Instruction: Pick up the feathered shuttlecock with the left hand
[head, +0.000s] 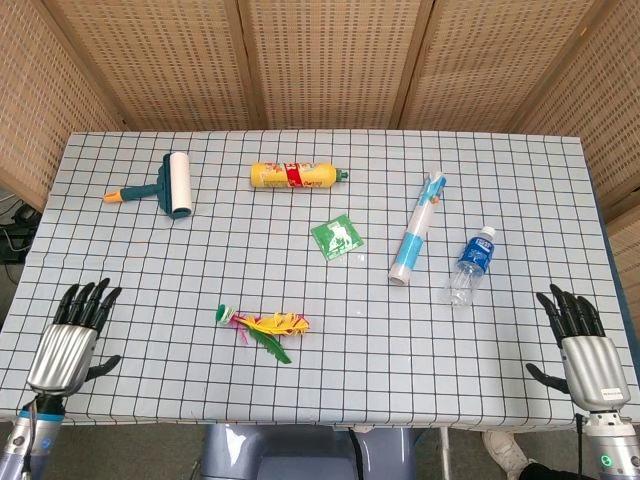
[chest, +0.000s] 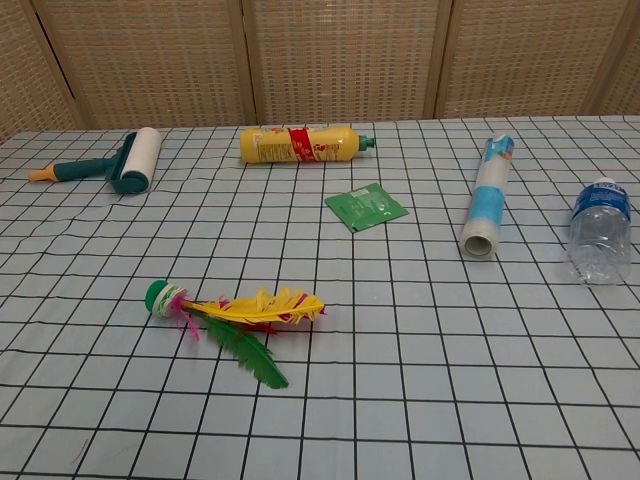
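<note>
The feathered shuttlecock (head: 262, 327) (chest: 232, 313) lies flat on the checked tablecloth, green base to the left, yellow, pink and green feathers trailing right. My left hand (head: 70, 340) hovers at the table's front left corner, fingers spread and empty, well to the left of the shuttlecock. My right hand (head: 583, 351) is at the front right corner, fingers also apart and holding nothing. Neither hand shows in the chest view.
A lint roller (head: 165, 186) lies at the back left, a yellow bottle (head: 296, 175) at the back middle, a green packet (head: 336, 239) in the centre. A blue-white tube (head: 417, 228) and a water bottle (head: 470, 266) lie on the right.
</note>
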